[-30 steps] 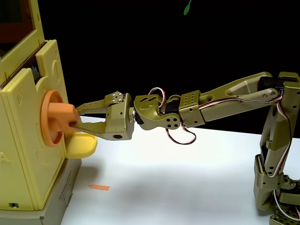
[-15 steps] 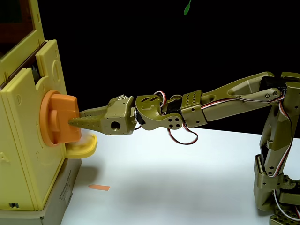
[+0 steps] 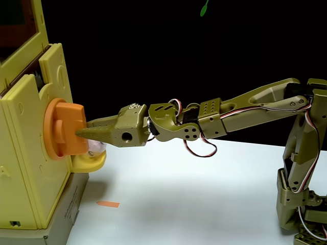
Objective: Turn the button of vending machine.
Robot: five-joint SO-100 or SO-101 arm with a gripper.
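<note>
At the lower right of the frame, nearest us, we see the olive-green arm [image 3: 301, 168] planted on the white bench [image 3: 194, 204], its forearm reaching leftward across the middle of the fixed view. A small orange strip of tape [image 3: 108, 204] lies on the bench at lower left. The gripper [image 3: 84, 130] is rolled edge-on to us, its jaws narrow and closed around the raised bar of the button [image 3: 69, 130], the fingertips pressed against the bar's right face. That button, a large orange disc with a thick blocky bar, sits at mid-left of the frame on the front of the vending machine [image 3: 25, 153], a pale-yellow plastic cabinet that rests on a grey box at the bench's left edge. Just beneath the button, a small translucent capsule [image 3: 96, 148] rests in the yellow tray [image 3: 92, 162]. We judge the button to be stiff, smooth, hard plastic that resists on a ratchet and could slip under metal-hard fingers, so the sound hold is across the bar's two flat sides, deep rather than at its corners. The machine itself looks light and hollow, and we think a hard twist could shift or rock it on its box. Farthest back, the machine's yellow-framed window [image 3: 18, 30] rises at upper left against black.
</note>
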